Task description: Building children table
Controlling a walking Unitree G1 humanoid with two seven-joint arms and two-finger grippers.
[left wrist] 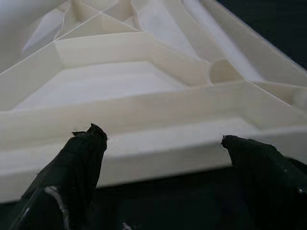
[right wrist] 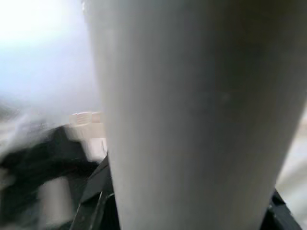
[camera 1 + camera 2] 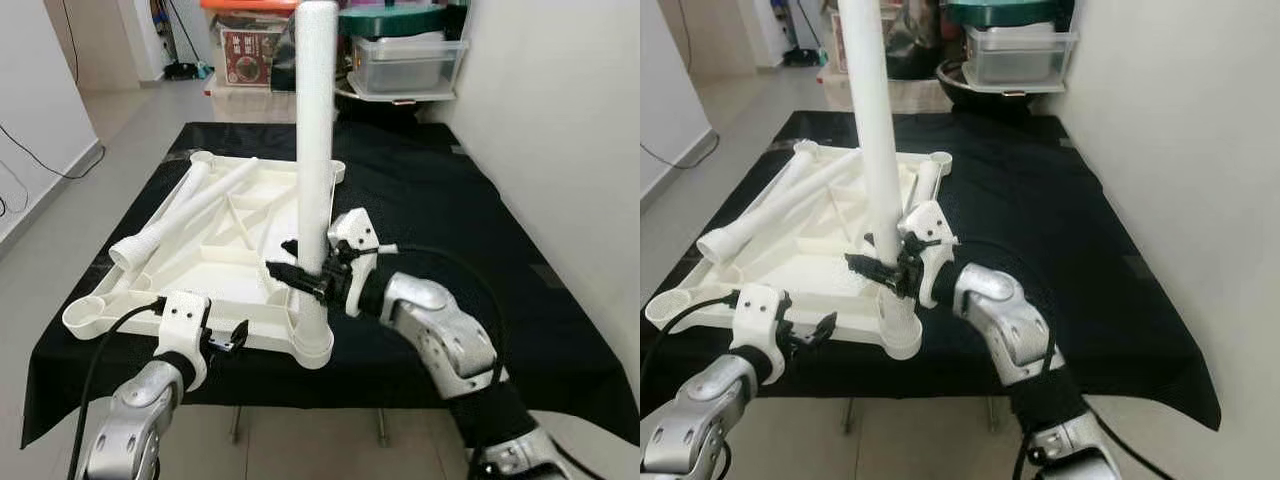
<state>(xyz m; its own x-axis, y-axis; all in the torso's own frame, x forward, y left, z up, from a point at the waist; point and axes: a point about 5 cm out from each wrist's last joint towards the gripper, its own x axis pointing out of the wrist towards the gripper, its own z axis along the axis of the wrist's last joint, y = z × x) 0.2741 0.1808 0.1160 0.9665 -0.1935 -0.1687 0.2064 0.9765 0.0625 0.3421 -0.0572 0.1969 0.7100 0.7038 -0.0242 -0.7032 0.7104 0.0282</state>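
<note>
The white plastic tabletop (image 3: pixel 225 255) lay upside down on a table draped with a black cloth (image 3: pixel 450 230), its ribbed underside facing up and a round socket at each corner. One white leg (image 3: pixel 315 170) stood upright in the socket at the tabletop's 5 o'clock corner, the corner nearest the robot's right side. The right claw (image 3: pixel 300 272) was pinched around this upright leg low on its shaft, just above the socket, one black finger on each side of the tube; in the right wrist view the leg (image 2: pixel 201 115) loomed pale and blurred directly before the camera. Loose legs (image 3: pixel 175 215) lay slantwise across the tabletop's 9 o'clock side, running from the 11 o'clock corner towards the 8 o'clock edge.

The left claw (image 3: pixel 232 338) hovered at the tabletop's near rim, about 6 o'clock, its fingers (image 1: pixel 79 165) spread apart and holding nothing, the tips level with the rim's outer wall. Beyond the table, at 12 o'clock, plastic storage boxes (image 3: pixel 405 60) stood stacked against the wall.
</note>
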